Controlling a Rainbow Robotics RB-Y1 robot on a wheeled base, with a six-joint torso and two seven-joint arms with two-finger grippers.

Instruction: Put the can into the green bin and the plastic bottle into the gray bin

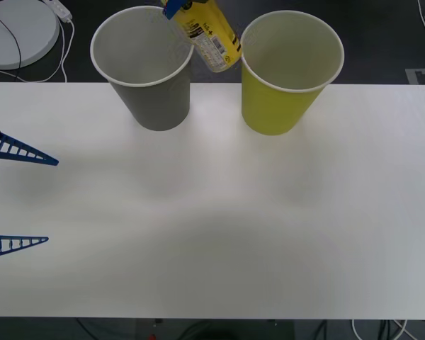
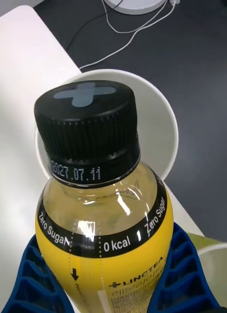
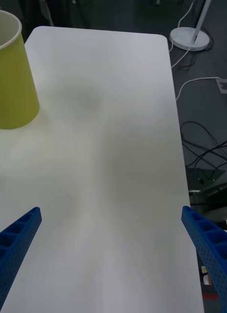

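So the right gripper [image 2: 113, 293] has its jaws clamped on the bottle [image 1: 209, 35], holding it tilted in the air between the two rims, just over the edge of the gray bin [image 1: 152, 99]; from the right wrist view the cap [image 2: 86, 132] points up toward the camera, with that bin's white inside behind it, so I'd say the drop is lined up but not done yet. The green bin [image 1: 280, 106] stands just beside the gray one on the white surface [image 1: 212, 227]; what I can see of its inside looks bare, and I can't spot a can anywhere, so no idea if that half is done. The left gripper [image 1: 18, 198] waits well above the surface's left side, jaws wide apart, holding nothing.
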